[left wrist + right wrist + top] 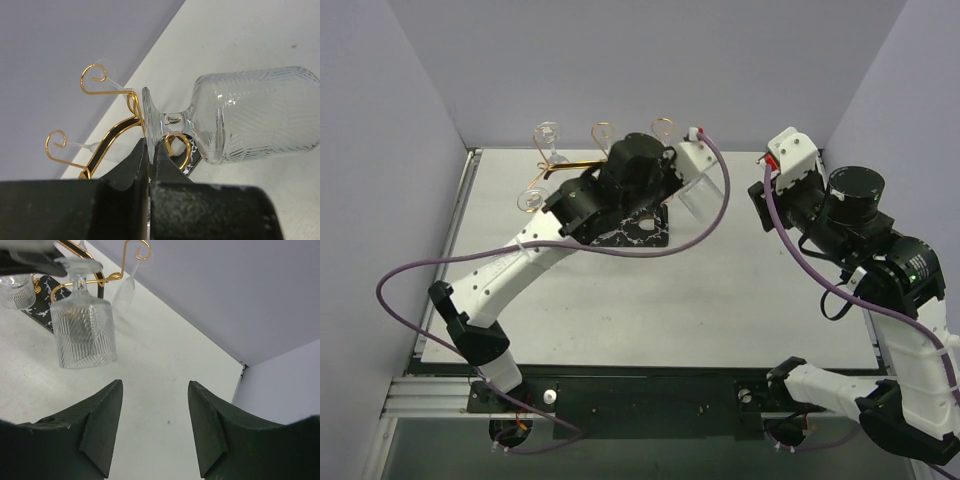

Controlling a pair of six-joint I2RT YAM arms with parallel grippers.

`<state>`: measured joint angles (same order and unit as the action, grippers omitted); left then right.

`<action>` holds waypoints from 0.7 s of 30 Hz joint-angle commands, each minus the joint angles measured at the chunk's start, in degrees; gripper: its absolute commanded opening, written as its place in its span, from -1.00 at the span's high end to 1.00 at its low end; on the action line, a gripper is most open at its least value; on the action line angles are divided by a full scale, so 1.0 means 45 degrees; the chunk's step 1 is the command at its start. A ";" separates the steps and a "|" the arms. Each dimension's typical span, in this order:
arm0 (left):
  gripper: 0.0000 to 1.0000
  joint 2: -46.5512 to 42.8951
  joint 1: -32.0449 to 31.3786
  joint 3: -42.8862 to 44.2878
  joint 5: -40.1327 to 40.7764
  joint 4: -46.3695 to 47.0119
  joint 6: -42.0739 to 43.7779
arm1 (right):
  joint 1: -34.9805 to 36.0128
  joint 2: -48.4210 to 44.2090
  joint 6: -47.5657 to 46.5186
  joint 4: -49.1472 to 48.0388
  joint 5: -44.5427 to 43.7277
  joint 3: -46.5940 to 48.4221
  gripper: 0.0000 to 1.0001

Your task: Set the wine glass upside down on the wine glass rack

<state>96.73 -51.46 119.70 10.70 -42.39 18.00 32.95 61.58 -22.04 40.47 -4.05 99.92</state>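
Clear wine glass (255, 120) cut with fine chevron lines, right of left wrist view. Copper-gold wire on wine glass rack (116, 132), left of it; black base (645, 235) with white veins. Matte black left gripper (150, 152) and right gripper (155, 430). Pale grey-white table (165, 390). Lavender walls (620, 60). Purple cables (382, 290).

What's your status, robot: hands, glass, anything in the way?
Left gripper shut on wine glass foot. Right gripper open, apart. Glass inverted at rack hook. Other hung glasses nearby.
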 commanded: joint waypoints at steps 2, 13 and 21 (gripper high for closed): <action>1.00 -0.0226 -0.1745 -0.2044 0.4706 0.4299 0.4216 | -0.0622 -0.0267 0.0582 -0.0419 0.0685 -0.0290 -0.01; 1.00 0.0380 -0.2763 -0.3883 0.6489 0.7934 0.7737 | -0.1345 -0.0716 0.0894 -0.0438 0.1409 -0.0700 -0.01; 1.00 0.0634 -0.2763 -0.4588 0.6822 0.9049 0.9007 | -0.1463 -0.0853 0.0934 -0.0419 0.1507 -0.0661 -0.01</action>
<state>99.98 -63.70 99.33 38.72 -11.79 54.43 26.89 58.30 -18.85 40.51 1.69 97.06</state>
